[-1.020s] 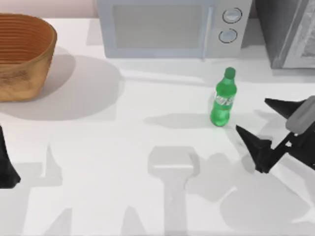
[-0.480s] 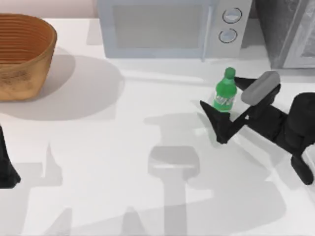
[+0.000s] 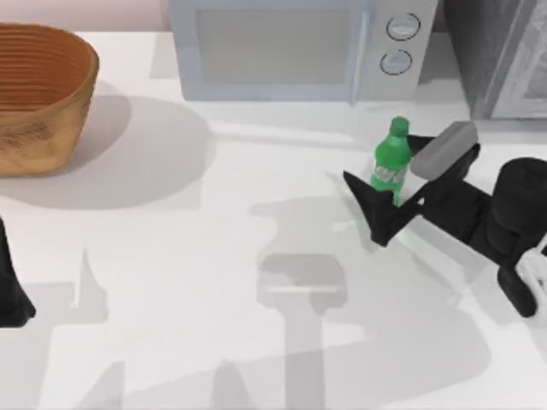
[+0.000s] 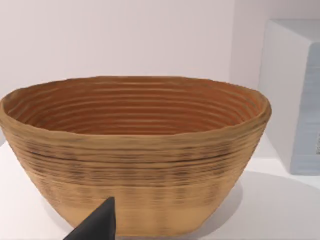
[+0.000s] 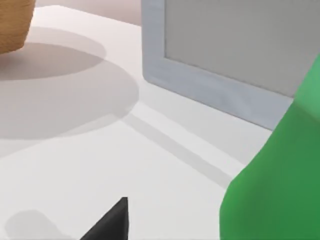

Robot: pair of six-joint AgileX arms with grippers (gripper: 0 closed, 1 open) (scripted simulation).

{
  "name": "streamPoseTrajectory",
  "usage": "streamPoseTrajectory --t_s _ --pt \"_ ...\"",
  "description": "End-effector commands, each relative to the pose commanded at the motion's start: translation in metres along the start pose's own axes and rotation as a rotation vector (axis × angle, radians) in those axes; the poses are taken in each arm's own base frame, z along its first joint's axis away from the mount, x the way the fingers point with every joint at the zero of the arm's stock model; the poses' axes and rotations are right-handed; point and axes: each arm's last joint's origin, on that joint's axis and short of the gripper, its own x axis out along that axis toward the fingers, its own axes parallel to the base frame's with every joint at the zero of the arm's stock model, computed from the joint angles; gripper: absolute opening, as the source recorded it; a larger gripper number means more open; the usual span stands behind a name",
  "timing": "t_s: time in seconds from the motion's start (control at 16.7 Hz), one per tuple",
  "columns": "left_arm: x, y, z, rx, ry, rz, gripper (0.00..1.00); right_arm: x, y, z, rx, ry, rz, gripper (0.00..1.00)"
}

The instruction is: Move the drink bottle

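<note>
The drink bottle (image 3: 391,161), green with a green cap and a pale label, stands upright at the table's right, in front of the microwave. My right gripper (image 3: 377,157) is open and straddles it, one dark finger (image 3: 369,209) on its near side and the other behind it. The finger hides the bottle's base. The right wrist view has the bottle's green body (image 5: 280,190) close by, with a gap between it and one fingertip (image 5: 112,222). My left gripper (image 3: 10,290) is parked at the table's left edge, open, one fingertip (image 4: 100,225) off to the side.
A white microwave (image 3: 273,51) stands at the back, just behind the bottle. A dark appliance (image 3: 504,60) sits at the back right. A woven basket (image 3: 38,94) stands at the back left, seen close up as the basket (image 4: 135,150) in the left wrist view.
My right gripper swept in from the right edge and came around the bottle, then edged slightly further left. The bottle has stayed upright in place. The left arm has not moved.
</note>
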Motion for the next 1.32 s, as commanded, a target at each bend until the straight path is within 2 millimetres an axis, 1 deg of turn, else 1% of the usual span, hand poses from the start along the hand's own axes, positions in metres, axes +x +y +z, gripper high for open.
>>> streamPoseTrajectory --t_s 0.6,0.66,1.2,1.32 --pt "0.0000 0.0000 0.0000 0.000 0.000 0.000 1.00 0.0000 0.0000 0.0000 0.000 0.000 0.000 0.02" --pt "0.0000 0.0000 0.0000 0.000 0.000 0.000 1.00 0.0000 0.0000 0.0000 0.000 0.000 0.000 0.00" --pt "0.0000 0.0000 0.0000 0.000 0.000 0.000 1.00 -0.0005 -0.0009 0.0004 0.000 0.000 -0.002 0.00" --pt "0.0000 0.0000 0.0000 0.000 0.000 0.000 1.00 -0.0016 -0.0096 0.0047 -0.024 -0.001 -0.003 0.00"
